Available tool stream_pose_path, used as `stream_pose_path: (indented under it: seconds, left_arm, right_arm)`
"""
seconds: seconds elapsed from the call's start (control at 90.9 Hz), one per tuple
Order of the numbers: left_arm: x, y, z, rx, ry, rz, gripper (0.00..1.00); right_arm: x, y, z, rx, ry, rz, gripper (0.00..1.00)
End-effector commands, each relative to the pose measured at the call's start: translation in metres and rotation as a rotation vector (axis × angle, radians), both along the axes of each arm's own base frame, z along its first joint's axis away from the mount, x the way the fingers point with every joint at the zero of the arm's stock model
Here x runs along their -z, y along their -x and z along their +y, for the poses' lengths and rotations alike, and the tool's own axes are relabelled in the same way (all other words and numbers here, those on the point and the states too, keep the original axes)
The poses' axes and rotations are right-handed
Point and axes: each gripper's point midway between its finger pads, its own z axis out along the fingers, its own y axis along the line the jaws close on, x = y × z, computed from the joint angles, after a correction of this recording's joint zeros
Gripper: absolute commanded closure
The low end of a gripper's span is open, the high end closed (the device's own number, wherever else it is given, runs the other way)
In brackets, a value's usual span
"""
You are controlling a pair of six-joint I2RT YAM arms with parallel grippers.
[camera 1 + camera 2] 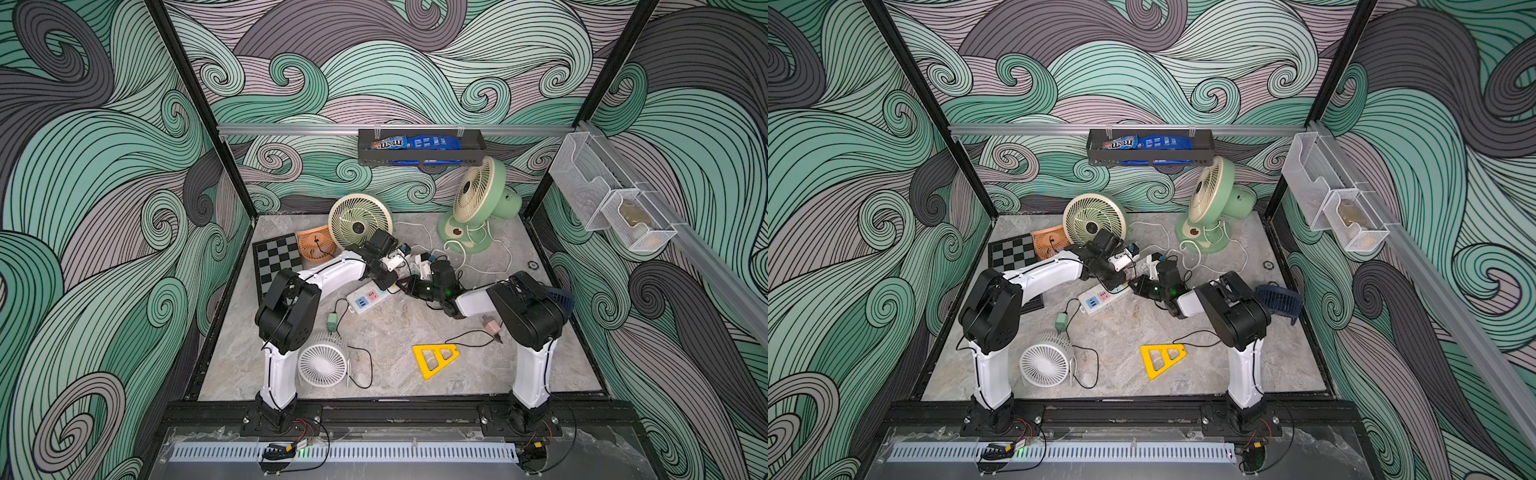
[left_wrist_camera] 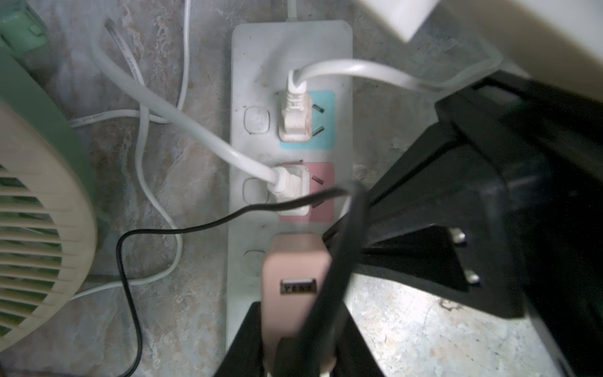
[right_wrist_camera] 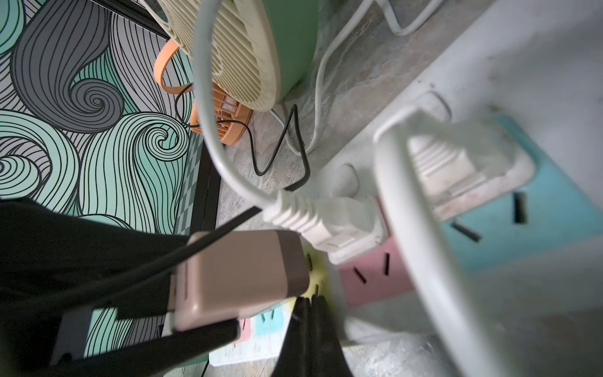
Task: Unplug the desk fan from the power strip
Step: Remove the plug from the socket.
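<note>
Both top views look steeply down from high at the front, taking in the whole counter (image 1: 395, 332) and the back wall (image 1: 374, 62). Each wrist camera hangs very close over the power strip (image 2: 248, 65). Both show its blue socket (image 2: 326, 140), pink socket (image 2: 326, 212) and the pink adapter (image 2: 293, 261).

1. Tan adapter (image 3: 248, 267) is clamped in the left gripper (image 3: 202, 293), right at the power strip's (image 3: 538, 65) yellow socket.
2. 2 white plugs (image 3: 329, 225) sit in the pink and blue sockets.
3. Right gripper (image 3: 310, 323) has its tips pinched together, next to the yellow socket.
</note>
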Motion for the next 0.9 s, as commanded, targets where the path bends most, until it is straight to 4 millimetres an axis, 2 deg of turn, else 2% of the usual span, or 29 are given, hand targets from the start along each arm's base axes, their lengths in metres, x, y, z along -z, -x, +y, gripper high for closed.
stream_pose_path:
  seconds: [0.0, 0.165, 0.561, 0.693, 0.892]
  left_arm:
    - [-0.014, 0.009, -0.014, 0.055, -0.005, -0.057, 1.00]
    - [-0.010, 0.006, -0.011, 0.024, 0.012, -0.002, 1.00]
    - [-0.040, -0.004, 0.006, -0.037, 0.116, 0.035, 1.00]
    - [-0.050, -0.009, 0.018, -0.061, 0.125, 0.029, 1.00]
    - [-0.062, -0.020, 0.049, -0.128, 0.145, 0.020, 1.00]
  right_arm:
    - [0.060, 0.020, -0.017, 0.034, 0.119, 0.170, 1.00]
    - [0.060, 0.020, -0.016, 0.035, 0.117, 0.173, 1.00]
    - [0.050, 0.014, -0.010, 0.021, 0.100, 0.156, 1.00]
    - [0.046, 0.012, -0.008, 0.017, 0.100, 0.148, 1.00]
    - [0.040, 0.008, -0.007, 0.013, 0.099, 0.135, 1.00]
